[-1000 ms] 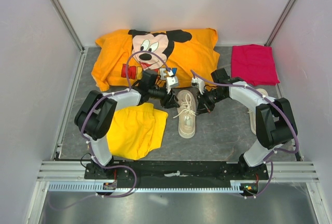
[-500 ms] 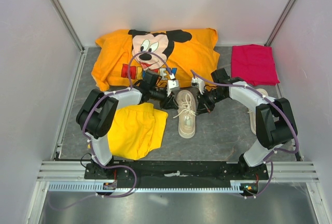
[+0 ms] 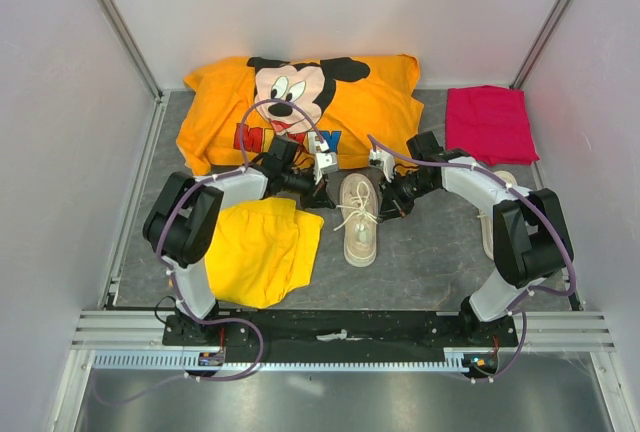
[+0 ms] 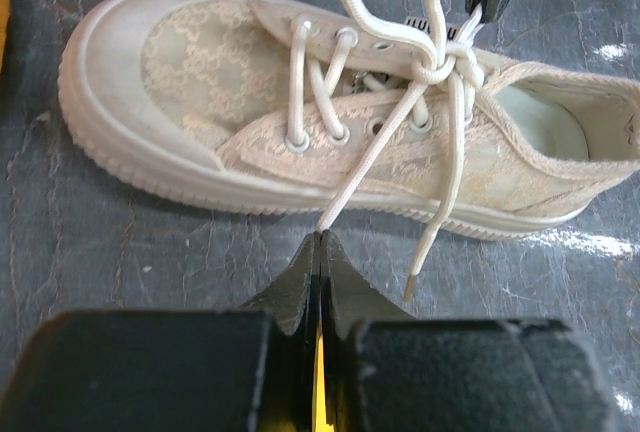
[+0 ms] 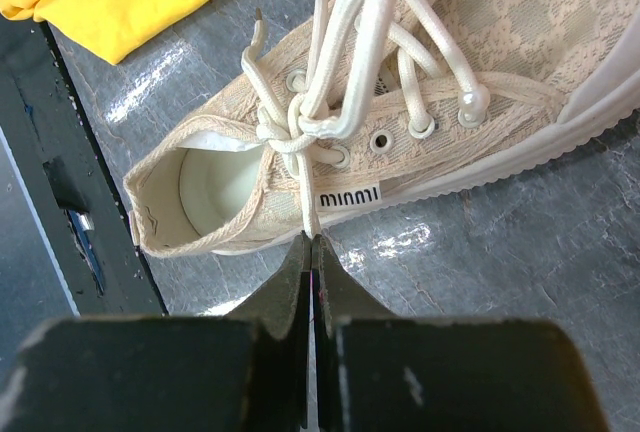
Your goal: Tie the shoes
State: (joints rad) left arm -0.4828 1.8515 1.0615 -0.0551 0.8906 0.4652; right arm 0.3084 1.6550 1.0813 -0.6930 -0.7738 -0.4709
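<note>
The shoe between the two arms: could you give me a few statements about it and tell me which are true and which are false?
1. The left jaws are shut on a lace of the shoe. True.
2. The right jaws hang open above it. False: they are shut on another lace strand.
3. The shoe lies on the yellow shorts. False: it lies on the grey table, beside them.
4. A knot already sits in the laces. True.
</note>
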